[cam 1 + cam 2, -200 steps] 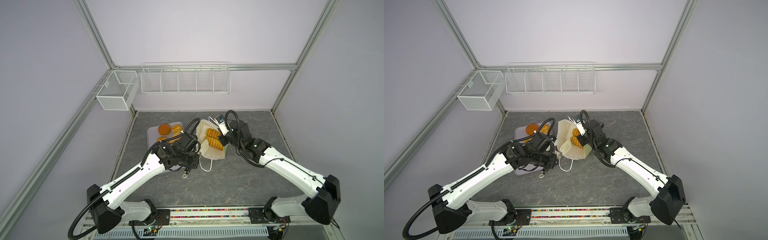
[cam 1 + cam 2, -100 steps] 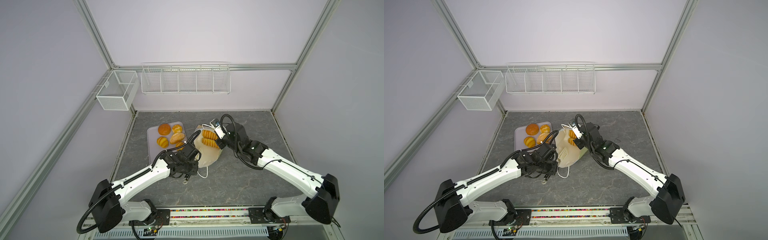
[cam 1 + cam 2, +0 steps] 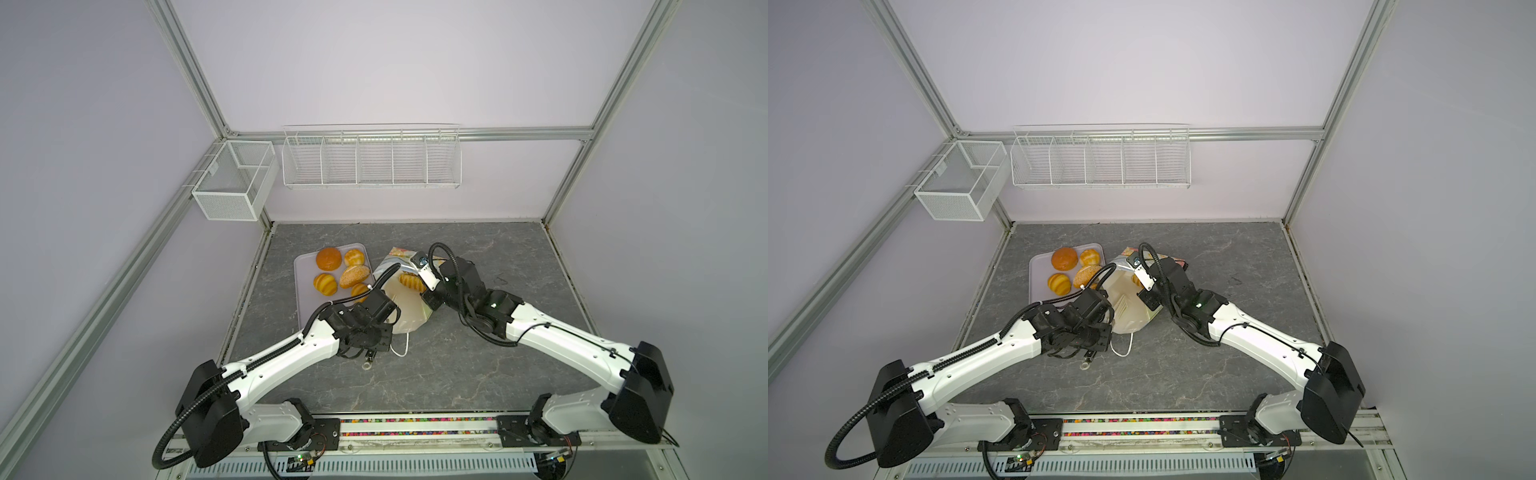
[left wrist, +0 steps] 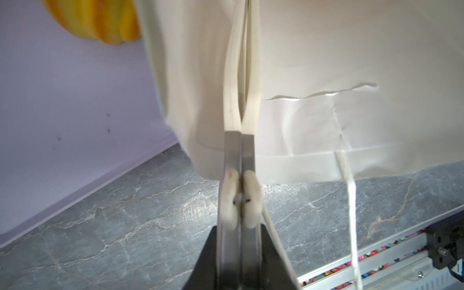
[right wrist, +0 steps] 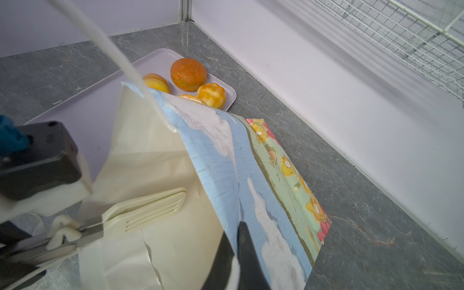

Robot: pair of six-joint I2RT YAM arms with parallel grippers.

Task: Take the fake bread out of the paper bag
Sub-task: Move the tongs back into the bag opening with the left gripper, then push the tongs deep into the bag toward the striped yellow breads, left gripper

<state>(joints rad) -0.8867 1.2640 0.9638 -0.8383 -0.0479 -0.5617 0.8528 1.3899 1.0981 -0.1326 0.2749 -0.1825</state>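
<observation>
The right gripper (image 5: 236, 238) clamps the paper bag (image 3: 409, 316); the left gripper (image 5: 178, 198), nearly closed and empty, lies in its mouth; two ridged loaves are inside (other fake bread (image 3: 348, 276) on the tray (image 3: 305, 299) beside it); harder pulling could spread its tear (image 5: 149, 248)

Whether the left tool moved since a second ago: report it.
Yes. Against the tray, the left tool has drawn back toward the front rail.

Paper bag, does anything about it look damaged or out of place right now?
Yes. The paper bag is tipped on a slant rather than standing upright, and its white inner wall has a ragged tear, clear in the left wrist view. Two ridged breads lie inside it.
</observation>
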